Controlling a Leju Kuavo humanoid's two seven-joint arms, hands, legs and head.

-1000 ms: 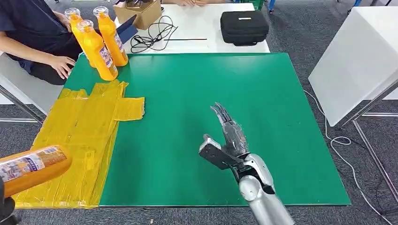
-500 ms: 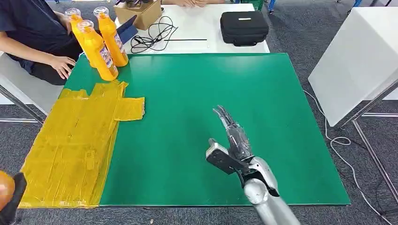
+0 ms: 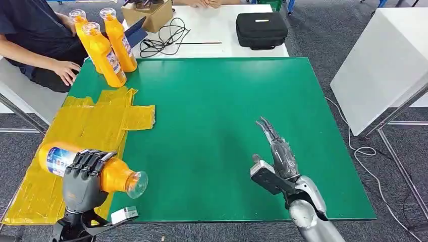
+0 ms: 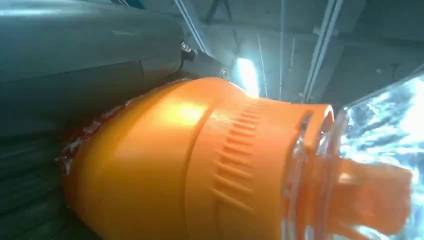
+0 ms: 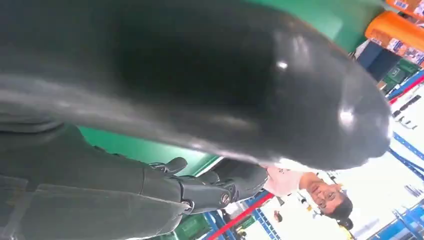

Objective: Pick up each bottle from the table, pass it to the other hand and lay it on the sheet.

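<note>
My left hand (image 3: 83, 179) grips an orange bottle (image 3: 118, 177) lying on its side over the near end of the yellow sheet (image 3: 86, 133), its clear cap toward the green mat (image 3: 222, 101). Close up, the left wrist view shows that bottle (image 4: 190, 165) with its ribbed neck and clear cap. My right hand (image 3: 277, 161) hovers above the mat's near right part, fingers stretched forward and thumb apart, holding nothing. The right wrist view shows the hand (image 5: 200, 75) as a dark blur. Three more orange bottles (image 3: 107, 46) stand upright at the mat's far left corner.
A person sits at the far left with a hand (image 3: 65, 70) by the standing bottles. On the white table behind lie a black case (image 3: 261, 29), a coil of cable (image 3: 164, 36) and a cardboard box (image 3: 149, 12). A white table (image 3: 383, 65) stands to the right.
My left hand has come back into view holding the bottle over the sheet's near end. The right hand has moved to the right.
</note>
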